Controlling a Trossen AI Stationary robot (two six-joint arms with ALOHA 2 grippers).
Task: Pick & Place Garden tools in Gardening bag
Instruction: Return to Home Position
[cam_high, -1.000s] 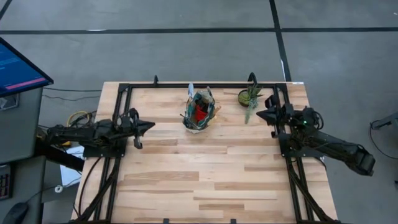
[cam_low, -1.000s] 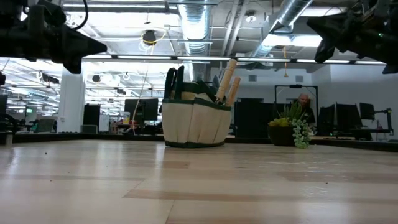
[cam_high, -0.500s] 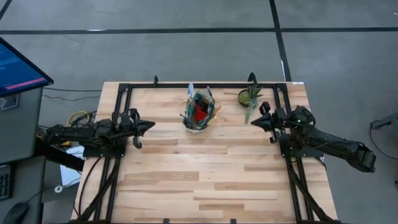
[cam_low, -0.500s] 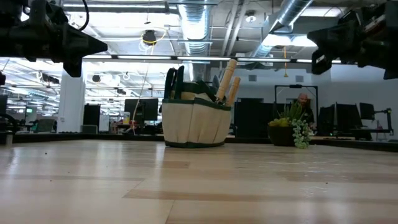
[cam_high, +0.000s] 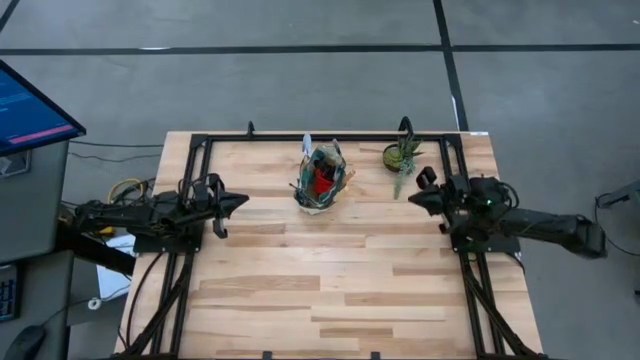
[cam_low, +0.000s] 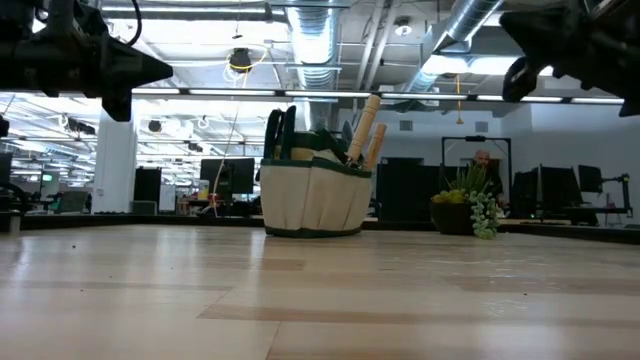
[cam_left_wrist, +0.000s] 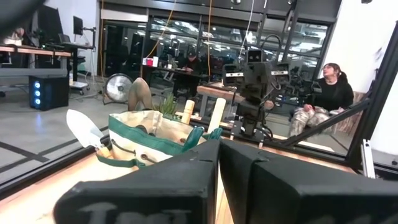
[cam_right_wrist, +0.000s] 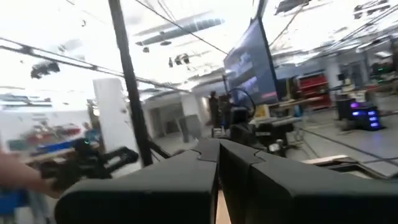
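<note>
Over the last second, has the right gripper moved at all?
Yes. In the high view the right gripper has drawn away from the potted plant, shifting toward the near edge of the table.

No lettering, label or number is legible; the monitor (cam_high: 33, 110) shows only unreadable lines.

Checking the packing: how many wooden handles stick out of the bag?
2. The taller handle and the shorter handle lean side by side out of the gardening bag, at its right in the low view. Others may be hidden inside.
</note>
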